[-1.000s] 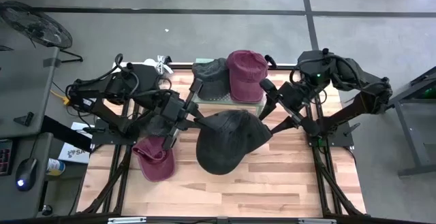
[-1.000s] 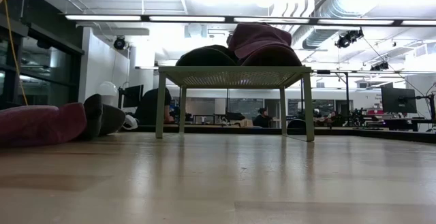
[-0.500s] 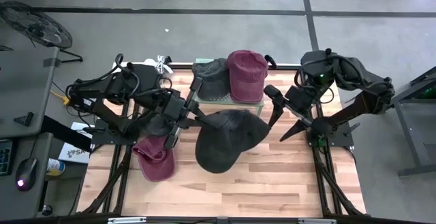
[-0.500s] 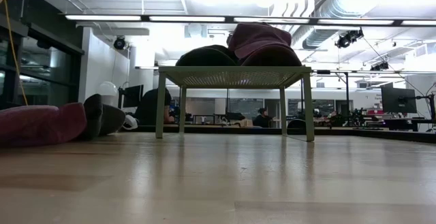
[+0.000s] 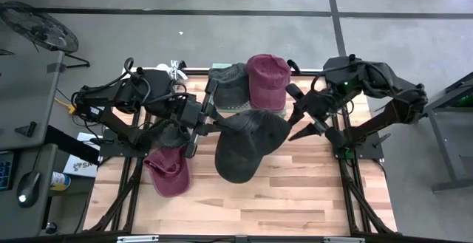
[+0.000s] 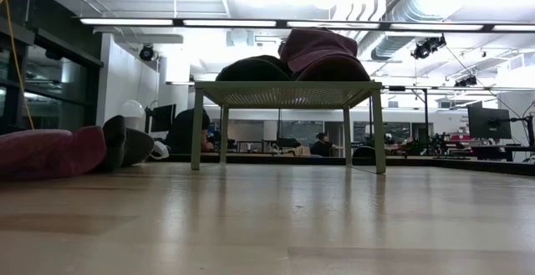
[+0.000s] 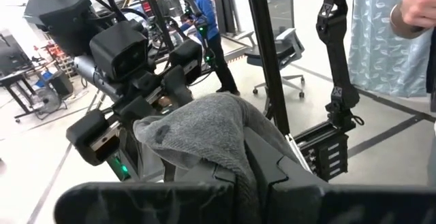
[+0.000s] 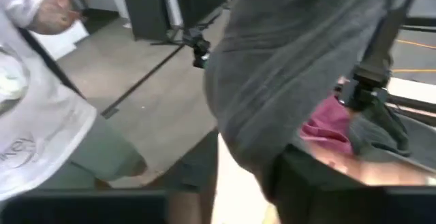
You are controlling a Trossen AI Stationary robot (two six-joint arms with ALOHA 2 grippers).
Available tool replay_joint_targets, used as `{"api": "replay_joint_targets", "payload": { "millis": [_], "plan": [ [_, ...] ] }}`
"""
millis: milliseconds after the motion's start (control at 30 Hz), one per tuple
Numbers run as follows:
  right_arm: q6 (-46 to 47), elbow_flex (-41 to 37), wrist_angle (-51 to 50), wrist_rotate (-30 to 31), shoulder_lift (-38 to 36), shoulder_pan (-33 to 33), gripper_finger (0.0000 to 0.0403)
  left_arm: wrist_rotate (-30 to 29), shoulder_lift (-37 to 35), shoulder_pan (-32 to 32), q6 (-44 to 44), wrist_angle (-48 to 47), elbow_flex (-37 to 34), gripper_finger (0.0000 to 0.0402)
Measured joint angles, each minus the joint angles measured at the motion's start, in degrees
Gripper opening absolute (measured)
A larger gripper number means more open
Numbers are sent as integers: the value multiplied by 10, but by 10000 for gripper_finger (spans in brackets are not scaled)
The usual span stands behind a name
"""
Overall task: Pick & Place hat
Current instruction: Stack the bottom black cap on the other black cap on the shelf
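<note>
The left gripper clamps the big dark grey fabric cap (image 5: 247, 143) by one edge, keeping it spread in mid-air for placing, as the right gripper closes on the opposite edge. Beyond stands the pale green mesh rack (image 5: 244, 108), holding two caps.

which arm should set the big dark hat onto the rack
Either could; only the left grips it yet. The left gripper is shut and the right gripper is closing on the dark gray hat, held off the table. The rack, bearing two hats, sits between the arms, nearly equally close.
</note>
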Motion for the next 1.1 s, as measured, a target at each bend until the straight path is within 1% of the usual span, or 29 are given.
{"api": "replay_joint_targets", "payload": {
  "millis": [100, 133, 167, 267, 333, 433, 567, 700, 800, 900, 1000, 1100],
  "plan": [
    [-1, 0, -3, 15, 0, 0, 39, -1, 0, 0, -1, 0, 0, 0],
    [-3, 0, -2, 15, 0, 0, 21, -1, 0, 0, -2, 0, 0, 0],
    [-5, 0, -2, 15, 0, 0, 11, -2, 0, 0, -5, 0, 0, 0],
    [4, 0, -3, 16, 0, 0, 13, -2, 0, 0, -19, 0, 0, 7],
    [2, 0, -3, 15, 0, 0, 5, -4, 0, 0, -31, 0, 0, 16],
    [4, 0, -2, 15, 0, 0, 4, -34, 0, 0, -55, 0, 0, 37],
    [8, 0, -3, 24, 0, 0, 2, -40, 0, 0, -73, -7, 0, 81],
    [10, 0, -12, 29, 0, 0, 1, -44, 0, 0, -91, -6, 0, 142],
    [11, 0, -14, 29, 0, 0, 1, -70, 0, 0, -97, -4, 0, 188],
    [9, 0, -16, 34, 0, 0, 1, -103, 0, 0, -99, -1, 0, 222],
    [6, 0, -30, 58, 0, 0, 1, -163, 0, 0, -118, 8, 0, 242],
    [-2, 0, -37, 77, 0, 0, 1, -209, 5, 0, -124, 19, 1, 246]
  ]
}}
